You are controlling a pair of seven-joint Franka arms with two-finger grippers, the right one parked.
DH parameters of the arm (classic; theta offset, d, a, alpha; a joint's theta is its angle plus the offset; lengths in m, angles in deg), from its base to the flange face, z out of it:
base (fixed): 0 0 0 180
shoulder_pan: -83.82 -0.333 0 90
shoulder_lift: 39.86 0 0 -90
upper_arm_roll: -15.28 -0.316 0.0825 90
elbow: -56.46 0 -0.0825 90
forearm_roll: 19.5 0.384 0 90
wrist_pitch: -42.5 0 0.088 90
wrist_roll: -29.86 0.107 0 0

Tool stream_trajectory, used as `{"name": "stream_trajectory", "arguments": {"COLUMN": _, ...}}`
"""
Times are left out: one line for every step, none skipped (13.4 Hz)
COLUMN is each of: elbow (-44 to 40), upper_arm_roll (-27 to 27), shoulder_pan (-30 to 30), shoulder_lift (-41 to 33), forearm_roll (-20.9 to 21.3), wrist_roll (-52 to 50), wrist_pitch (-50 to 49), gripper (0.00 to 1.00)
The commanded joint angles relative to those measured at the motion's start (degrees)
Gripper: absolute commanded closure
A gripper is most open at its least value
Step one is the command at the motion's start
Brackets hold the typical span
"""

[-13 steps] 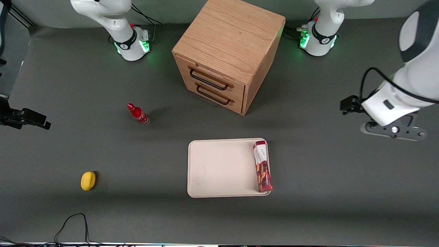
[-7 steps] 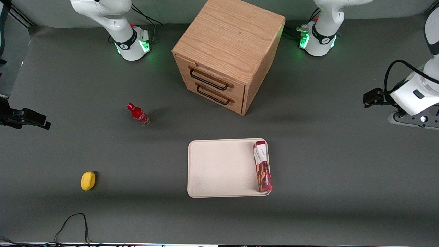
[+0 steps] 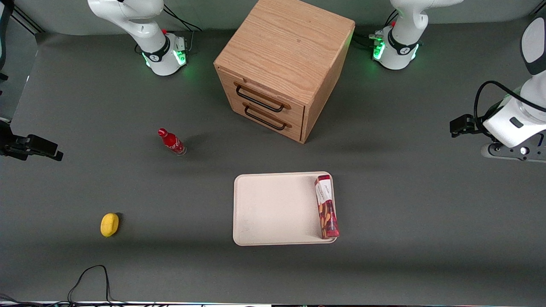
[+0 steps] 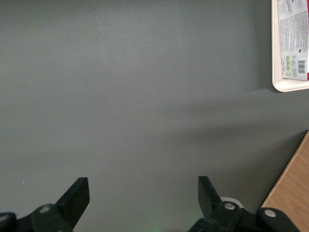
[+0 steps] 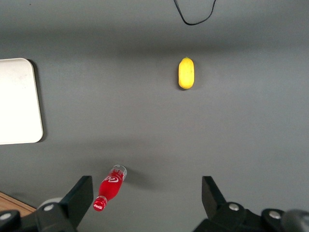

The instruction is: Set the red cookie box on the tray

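The red cookie box lies flat in the tray, along the short rim at the working arm's end, its white end pointing toward the cabinet. In the left wrist view the box shows a pale printed face inside the tray's rim. My gripper hangs over bare table well off toward the working arm's end, apart from both. It is open with nothing between the fingers.
A wooden drawer cabinet stands farther from the front camera than the tray. A small red bottle and a yellow lemon-like object lie toward the parked arm's end. A black cable loops near the front edge.
My gripper has drawn away from the tray toward the working arm's end and a little higher in the front view. The box and tray have not moved.
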Motion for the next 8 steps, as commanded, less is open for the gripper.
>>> {"name": "stream_trajectory", "arguments": {"elbow": 1.9, "upper_arm_roll": 0.3, "shoulder_pan": -0.4, "shoulder_lift": -1.6, "forearm_roll": -0.8, "wrist_roll": -1.2, "wrist_pitch": 2.0, "gripper": 0.00}}
{"name": "stream_trajectory", "arguments": {"elbow": 1.8, "upper_arm_roll": 0.3, "shoulder_pan": -0.5, "shoulder_lift": -1.8, "forearm_roll": -0.8, "wrist_roll": -1.2, "wrist_pitch": 2.4, "gripper": 0.00}}
{"name": "stream_trajectory", "arguments": {"elbow": 1.8, "upper_arm_roll": 0.2, "shoulder_pan": -0.5, "shoulder_lift": -1.8, "forearm_roll": -0.8, "wrist_roll": -1.2, "wrist_pitch": 2.6, "gripper": 0.00}}
{"name": "stream_trajectory", "arguments": {"elbow": 1.8, "upper_arm_roll": 0.2, "shoulder_pan": -0.5, "shoulder_lift": -1.9, "forearm_roll": -0.8, "wrist_roll": -1.2, "wrist_pitch": 3.0, "gripper": 0.00}}
{"name": "stream_trajectory", "arguments": {"elbow": 1.8, "upper_arm_roll": 0.2, "shoulder_pan": -0.5, "shoulder_lift": -1.8, "forearm_roll": -0.8, "wrist_roll": -1.4, "wrist_pitch": 3.0, "gripper": 0.00}}
{"name": "stream_trajectory", "arguments": {"elbow": 2.1, "upper_arm_roll": -0.8, "shoulder_pan": -0.2, "shoulder_lift": -2.1, "forearm_roll": -1.1, "wrist_roll": -1.6, "wrist_pitch": 3.7, "gripper": 0.00}}
{"name": "stream_trajectory", "arguments": {"elbow": 2.1, "upper_arm_roll": -4.2, "shoulder_pan": 2.0, "shoulder_lift": -2.3, "forearm_roll": -1.8, "wrist_roll": -1.6, "wrist_pitch": 4.1, "gripper": 0.00}}
{"name": "stream_trajectory", "arguments": {"elbow": 2.1, "upper_arm_roll": -7.2, "shoulder_pan": 5.0, "shoulder_lift": -2.5, "forearm_roll": -2.5, "wrist_roll": -1.6, "wrist_pitch": 4.4, "gripper": 0.00}}
